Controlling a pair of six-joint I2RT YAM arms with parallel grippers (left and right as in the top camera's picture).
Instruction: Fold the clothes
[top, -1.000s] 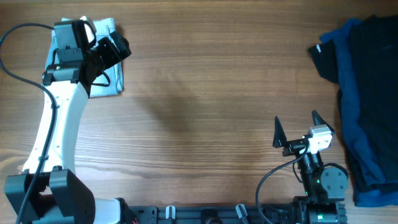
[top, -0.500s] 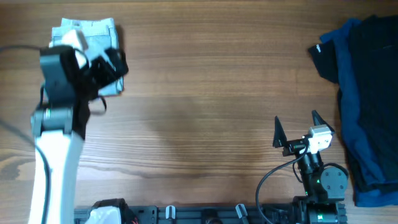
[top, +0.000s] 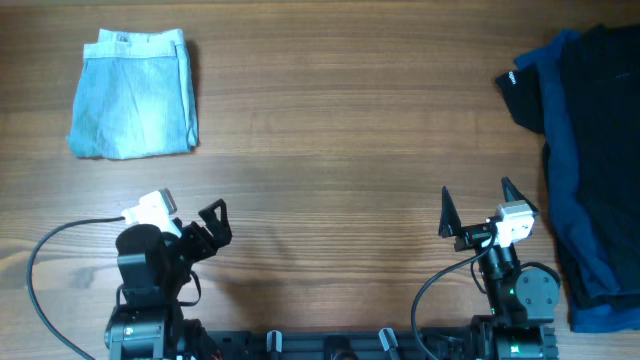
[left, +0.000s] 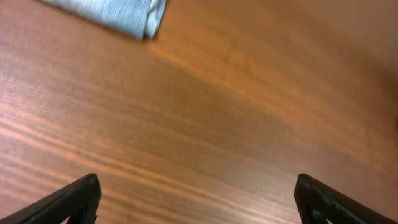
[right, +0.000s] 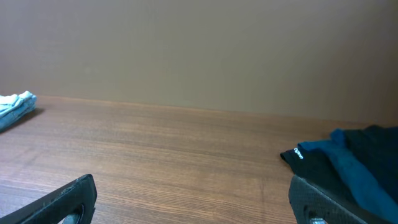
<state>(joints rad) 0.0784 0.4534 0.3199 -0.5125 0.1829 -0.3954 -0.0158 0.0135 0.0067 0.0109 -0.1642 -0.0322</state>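
Note:
The clothes, light blue denim shorts (top: 133, 95), lie folded into a neat rectangle at the table's far left, waistband toward the far edge. One folded corner of the shorts (left: 118, 11) shows at the top of the left wrist view, and a small bit of them (right: 15, 104) at the left edge of the right wrist view. My left gripper (top: 185, 217) sits low near the front edge, well away from the shorts, open and empty (left: 198, 186). My right gripper (top: 477, 195) rests at the front right, also open with nothing between its fingers (right: 193, 186).
A heap of black and navy garments (top: 585, 150) covers the table's right side and shows at the right of the right wrist view (right: 348, 158). Bare wooden tabletop (top: 340, 150) stretches between the shorts and that heap.
My left arm has pulled back from above the shorts to the table's front edge, leaving the folded shorts uncovered. The right arm has not moved.

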